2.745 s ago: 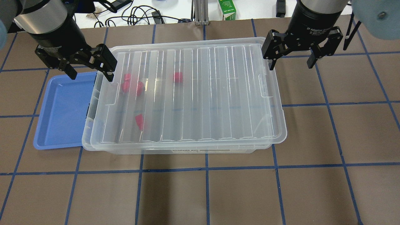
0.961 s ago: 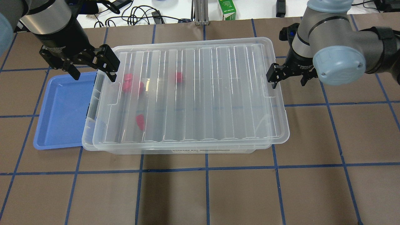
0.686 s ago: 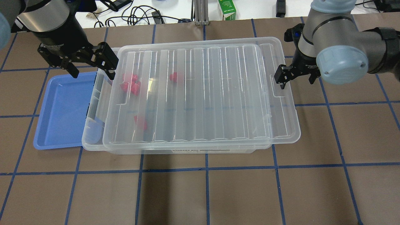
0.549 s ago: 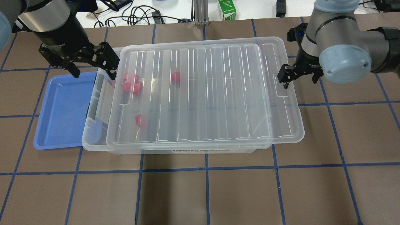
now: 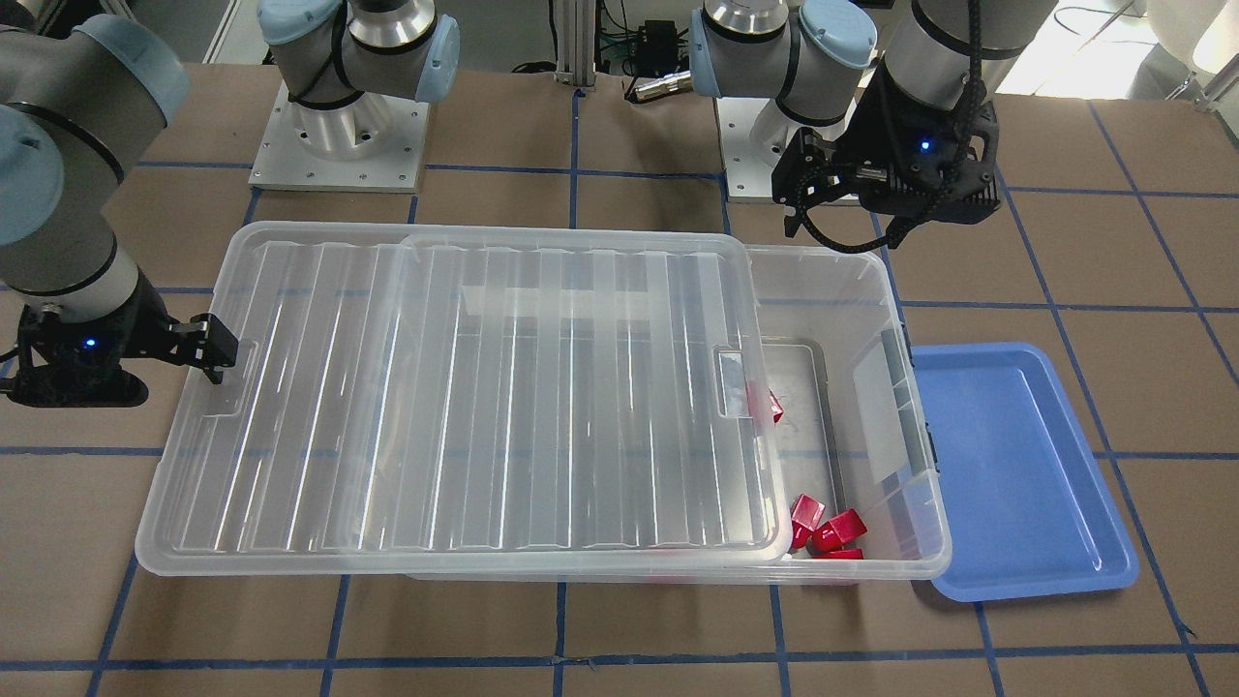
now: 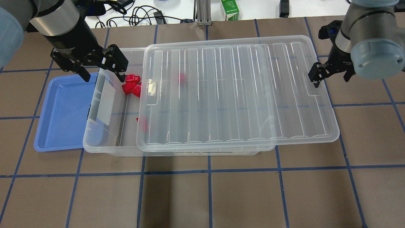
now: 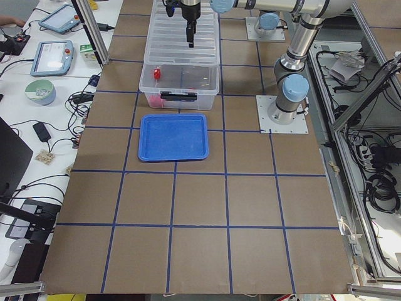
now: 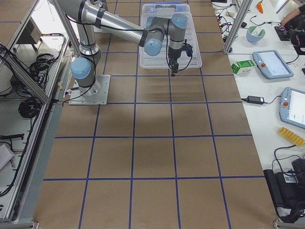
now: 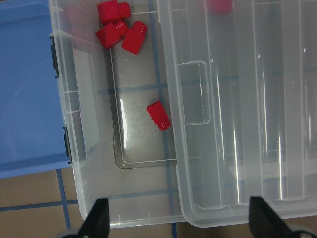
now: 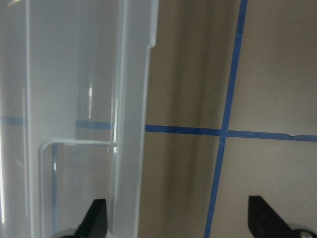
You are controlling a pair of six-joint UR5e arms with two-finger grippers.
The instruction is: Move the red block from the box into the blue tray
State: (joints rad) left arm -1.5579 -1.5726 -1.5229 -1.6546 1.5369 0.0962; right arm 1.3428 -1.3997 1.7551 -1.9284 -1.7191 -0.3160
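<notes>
Red block (image 9: 158, 115), frame centre, looks light, rigid, slippery; pinch its flat sides. Left gripper (image 9: 181, 219) and right gripper (image 10: 179, 218) both spread wide.

A clear lid (image 10: 74, 99) fills the left side, its rim running top to bottom above the brown surface (image 10: 183, 74) crossed by blue tape lines (image 10: 223, 133), while two dark fingers (image 10: 262, 215) stand wide apart at the bottom, one overlapping the lid's edge beside its handle recess, the other over bare surface.
</notes>
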